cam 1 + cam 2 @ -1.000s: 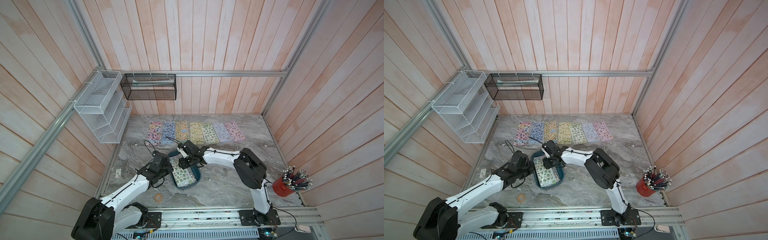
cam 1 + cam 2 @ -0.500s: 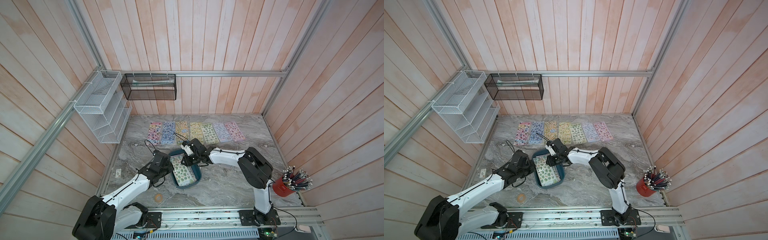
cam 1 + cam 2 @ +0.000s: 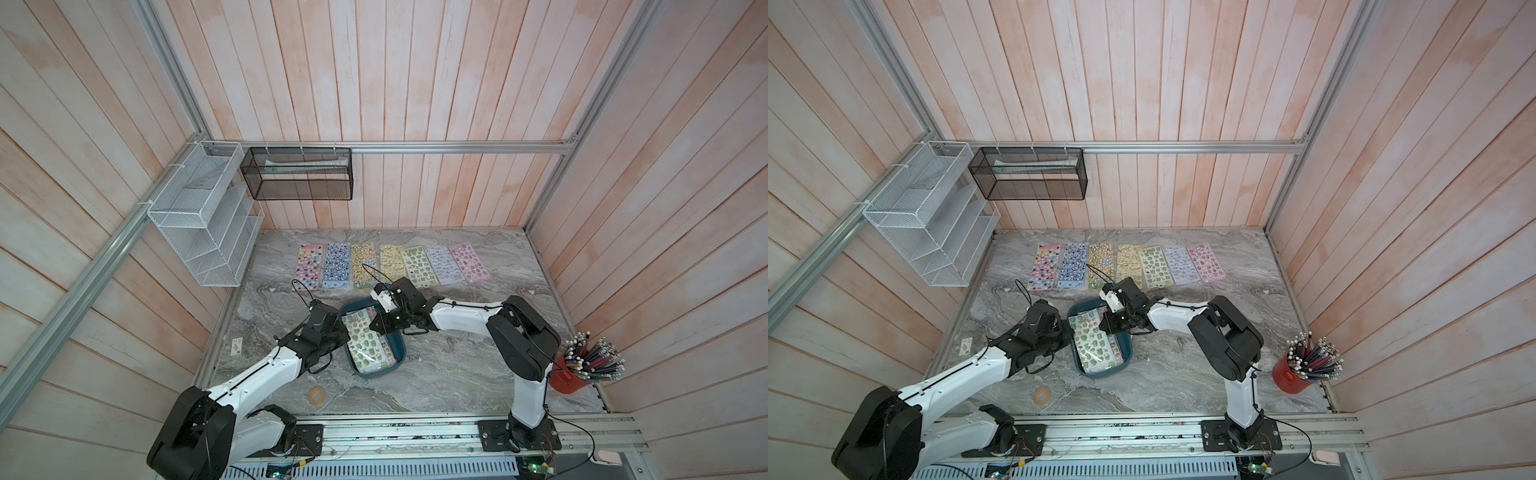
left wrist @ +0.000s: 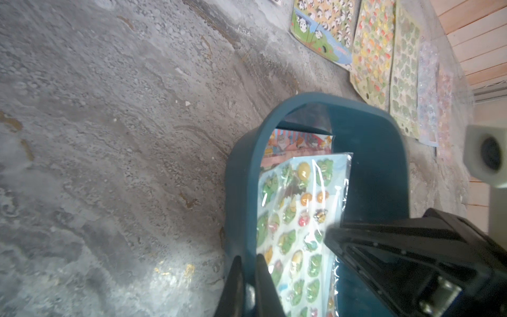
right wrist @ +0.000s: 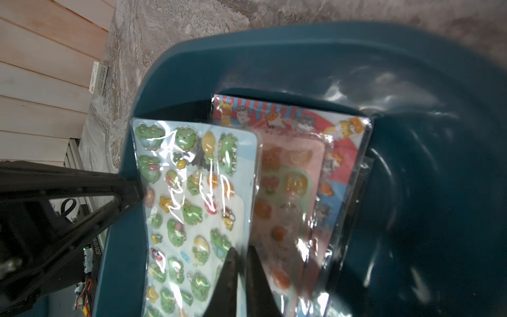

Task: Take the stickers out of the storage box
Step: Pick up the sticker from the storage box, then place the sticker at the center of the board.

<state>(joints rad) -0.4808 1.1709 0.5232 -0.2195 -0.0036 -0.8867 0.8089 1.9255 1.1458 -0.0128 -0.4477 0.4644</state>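
The left gripper point(image 4: 248, 277) pinches the rim of the shallow dark teal plastic storage box point(image 4: 378, 170) so it cannot slide on the grey marble bench point(image 4: 109, 137), while the right gripper point(image 5: 241, 271) is clamped on the top shiny pale-blue frog sticker sheet point(image 5: 186, 192) inside, ready to lift it.

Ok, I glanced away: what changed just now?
The right tool moved right in the storage box and closed on the edge of the frog sheet. The left tool stays clamped on the box rim; the row of sheets on the table hasn't moved.
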